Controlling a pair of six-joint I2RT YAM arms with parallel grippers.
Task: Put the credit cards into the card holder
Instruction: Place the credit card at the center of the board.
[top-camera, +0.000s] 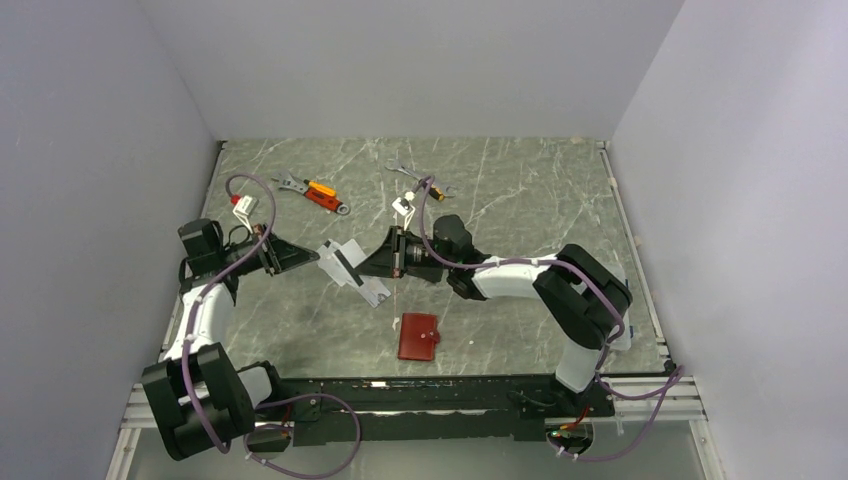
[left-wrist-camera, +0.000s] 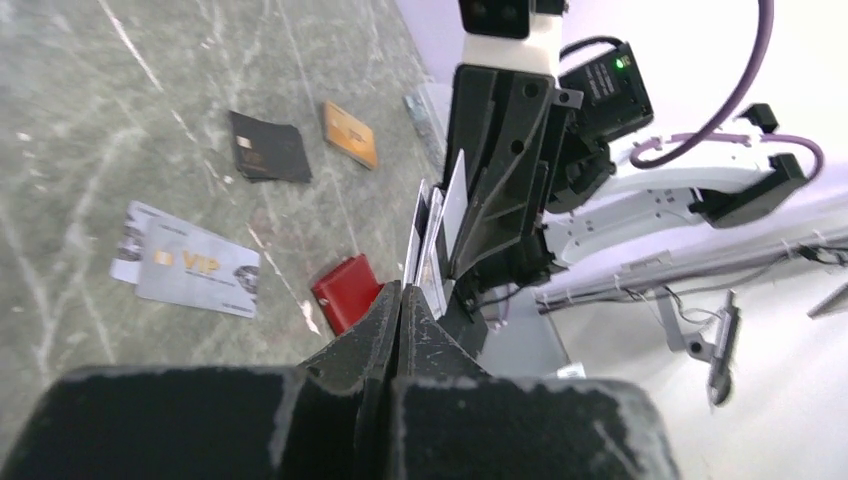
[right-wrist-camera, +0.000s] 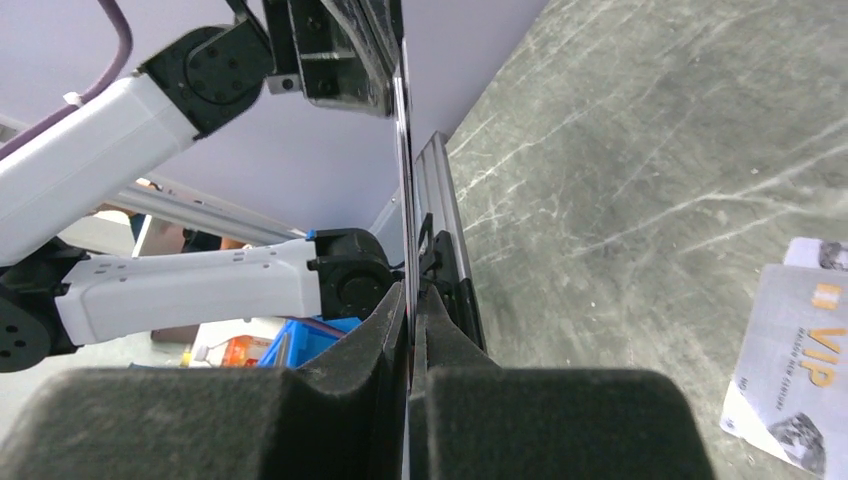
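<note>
A thin fan of pale cards (left-wrist-camera: 432, 235) hangs in the air, pinched edge-on from both ends. The left gripper (left-wrist-camera: 400, 300) is closed on one end and the right gripper (right-wrist-camera: 412, 290) on the other. The plastic looks slick and stiff, so the cards could slide apart or drop if either grip loosens unevenly. The red card holder (top-camera: 418, 337), leathery and folded shut, lies below the right gripper, and neither gripper is free to open it. Silver cards (left-wrist-camera: 185, 268), a black card (left-wrist-camera: 268, 148) and an orange card (left-wrist-camera: 350, 135) lie flat on the marbled tabletop (top-camera: 500, 190) beyond the left gripper.
</note>
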